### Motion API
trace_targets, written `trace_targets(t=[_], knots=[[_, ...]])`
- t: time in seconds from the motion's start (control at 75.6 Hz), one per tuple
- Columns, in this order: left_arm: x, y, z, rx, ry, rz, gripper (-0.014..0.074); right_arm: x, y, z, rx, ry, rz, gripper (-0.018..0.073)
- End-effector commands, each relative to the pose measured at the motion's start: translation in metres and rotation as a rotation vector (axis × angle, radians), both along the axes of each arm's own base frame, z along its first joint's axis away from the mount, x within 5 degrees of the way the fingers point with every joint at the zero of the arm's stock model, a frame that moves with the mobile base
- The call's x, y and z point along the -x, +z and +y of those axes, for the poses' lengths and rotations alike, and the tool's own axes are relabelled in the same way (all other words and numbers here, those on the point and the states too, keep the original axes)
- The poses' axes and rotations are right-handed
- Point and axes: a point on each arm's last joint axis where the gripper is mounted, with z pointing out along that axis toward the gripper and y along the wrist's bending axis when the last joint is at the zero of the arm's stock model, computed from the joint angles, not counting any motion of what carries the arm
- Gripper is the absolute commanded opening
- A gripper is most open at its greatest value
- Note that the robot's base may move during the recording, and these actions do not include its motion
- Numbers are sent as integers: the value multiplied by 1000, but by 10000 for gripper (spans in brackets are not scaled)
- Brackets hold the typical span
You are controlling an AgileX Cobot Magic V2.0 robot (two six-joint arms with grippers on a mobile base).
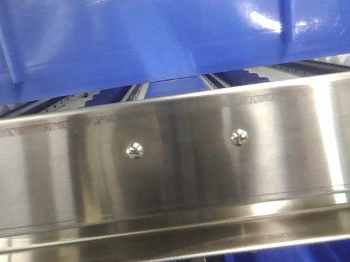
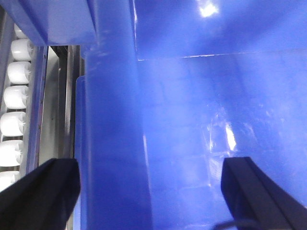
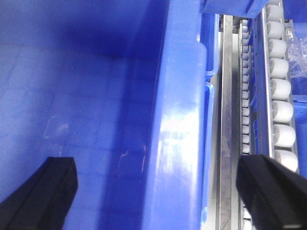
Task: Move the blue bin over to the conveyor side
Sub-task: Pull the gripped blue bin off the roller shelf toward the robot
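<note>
So, left gripper [image 2: 151, 194] gapes wide astride the left wall of the blue bin [image 1: 149, 25], which sits on the steel roller rack [image 1: 178, 156]; right gripper [image 3: 158, 194] straddles the right wall, jaws wide too. Neither's clamped yet.

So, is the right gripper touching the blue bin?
Apart. The right wrist view shows the right gripper open astride the blue bin wall, with gaps on both sides.
</note>
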Motion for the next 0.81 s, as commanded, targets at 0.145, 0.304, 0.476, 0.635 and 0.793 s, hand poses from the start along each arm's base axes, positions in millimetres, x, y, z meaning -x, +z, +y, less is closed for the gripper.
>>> trace_targets(t=[0.145,0.304,0.476,0.635,0.793], knots=[[0,3,0,-21,6,-17,118,-1,3,0,8,-2,-21,10],[0,3,1,-27,7,-17,5,-1,3,0,8,-2,-21,-67],[0,4,2,-36,10,-24,-16,0,4,-1,8,-2,-25,-76],[12,18,3,-31,11,-65,-16,12,16,-3,-1,-2,-62,-76],[36,42,6,-21,12,-140,-16,36,39,-9,-17,-3,-137,-76]])
